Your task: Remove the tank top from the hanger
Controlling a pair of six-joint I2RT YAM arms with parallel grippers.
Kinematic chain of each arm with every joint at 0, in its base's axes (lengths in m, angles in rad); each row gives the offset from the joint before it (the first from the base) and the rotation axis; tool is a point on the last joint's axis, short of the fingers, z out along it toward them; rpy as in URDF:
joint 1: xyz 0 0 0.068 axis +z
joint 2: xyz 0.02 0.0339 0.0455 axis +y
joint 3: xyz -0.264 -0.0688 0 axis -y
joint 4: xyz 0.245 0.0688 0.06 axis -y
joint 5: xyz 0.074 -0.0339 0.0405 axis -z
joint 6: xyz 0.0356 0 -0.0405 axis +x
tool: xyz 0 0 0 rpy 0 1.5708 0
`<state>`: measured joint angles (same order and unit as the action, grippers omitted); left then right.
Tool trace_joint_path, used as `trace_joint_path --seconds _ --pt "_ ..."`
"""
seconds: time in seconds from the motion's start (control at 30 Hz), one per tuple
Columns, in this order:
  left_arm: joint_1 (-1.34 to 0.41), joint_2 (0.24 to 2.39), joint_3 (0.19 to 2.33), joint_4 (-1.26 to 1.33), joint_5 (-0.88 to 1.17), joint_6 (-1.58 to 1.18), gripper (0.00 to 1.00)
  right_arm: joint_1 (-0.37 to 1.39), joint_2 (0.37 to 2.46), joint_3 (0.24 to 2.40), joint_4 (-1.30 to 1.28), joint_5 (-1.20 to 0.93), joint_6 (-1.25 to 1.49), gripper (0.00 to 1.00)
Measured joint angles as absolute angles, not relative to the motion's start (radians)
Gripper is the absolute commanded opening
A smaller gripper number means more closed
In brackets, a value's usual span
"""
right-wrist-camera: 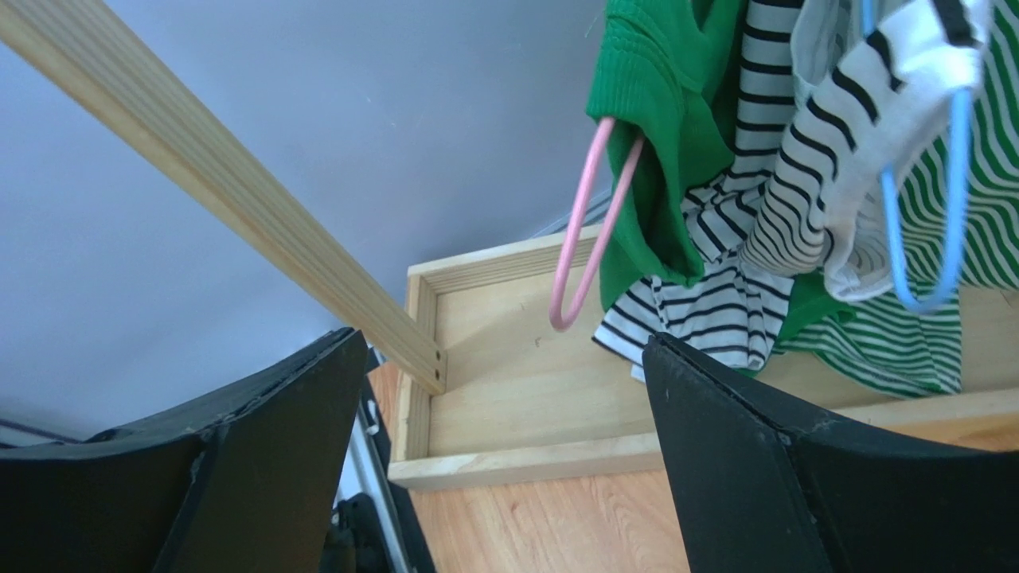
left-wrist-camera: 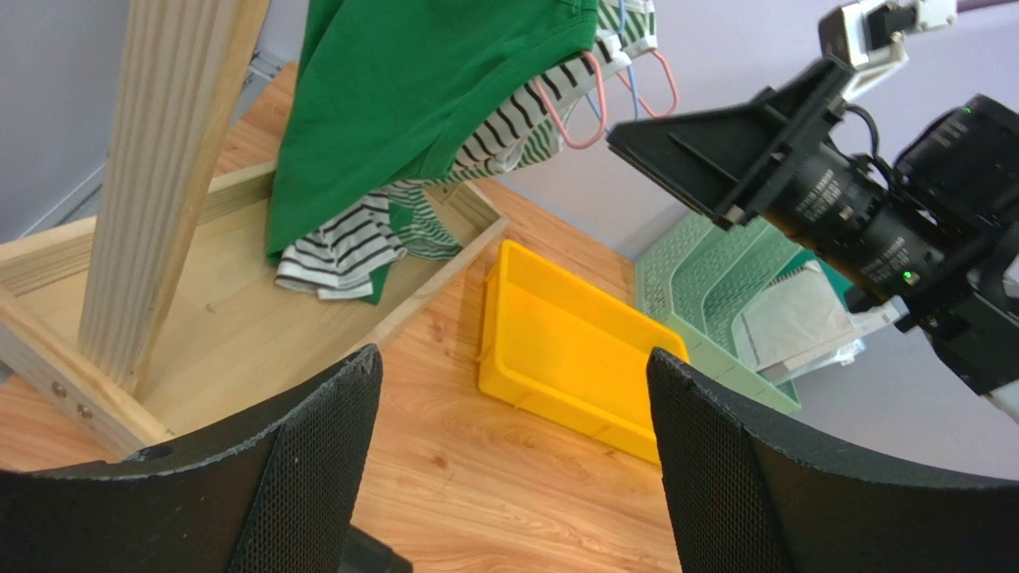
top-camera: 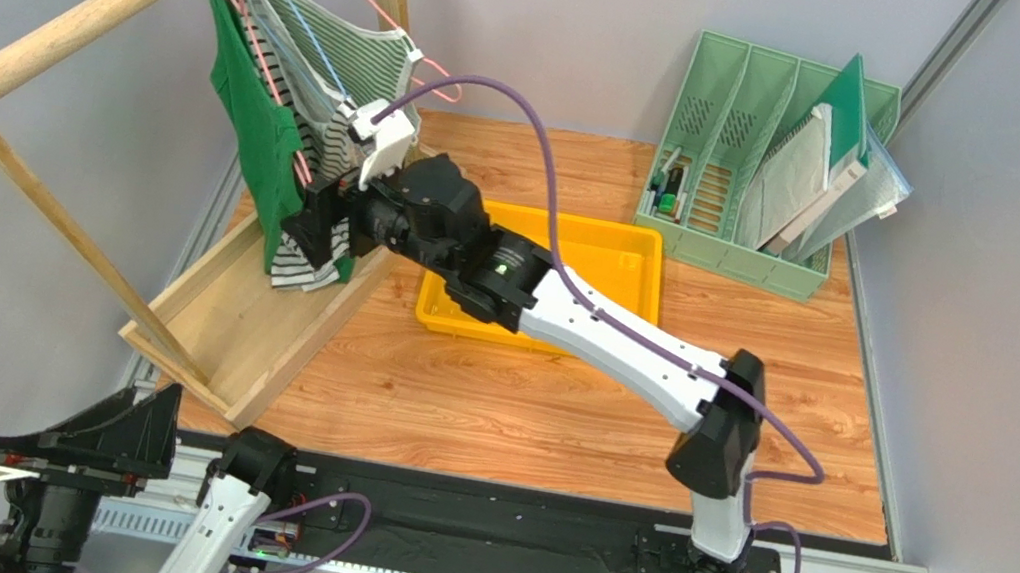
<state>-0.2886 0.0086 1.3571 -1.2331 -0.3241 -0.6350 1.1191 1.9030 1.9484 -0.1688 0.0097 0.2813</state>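
— Where is the green tank top (top-camera: 249,126)?

— It hangs on the pink hanger (right-wrist-camera: 580,239), up on the wooden rail (top-camera: 102,6) at the left of the table. Striped tops (right-wrist-camera: 718,299) hang squeezed in beside it, one on a blue hanger (right-wrist-camera: 921,239).

— Does the right gripper (right-wrist-camera: 502,358) hold it?

— No. Its two fingers are spread wide, with nothing between them. It is high up, level with the ends of the hangers, well above the wooden tray (top-camera: 238,322) under the rail.

— And the left gripper (left-wrist-camera: 512,370)?

— Spread wide too, holding nothing. It sits back at the near edge, well apart from the clothes.

— What else is on the table?

— A yellow bin (top-camera: 612,257) under the right arm, and a green file rack (top-camera: 734,153) in the far right corner.
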Motion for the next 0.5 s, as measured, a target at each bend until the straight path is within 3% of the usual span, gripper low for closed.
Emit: trace_joint_path --seconds 0.3,0.5 --pt "-0.289 0.009 1.429 -1.321 -0.327 -0.623 0.85 1.136 2.126 2.177 -0.186 0.113 0.228 0.83" --pt "-0.288 0.009 1.476 -1.325 -0.314 -0.621 0.85 1.136 2.203 2.265 -0.182 0.172 0.181 0.7"
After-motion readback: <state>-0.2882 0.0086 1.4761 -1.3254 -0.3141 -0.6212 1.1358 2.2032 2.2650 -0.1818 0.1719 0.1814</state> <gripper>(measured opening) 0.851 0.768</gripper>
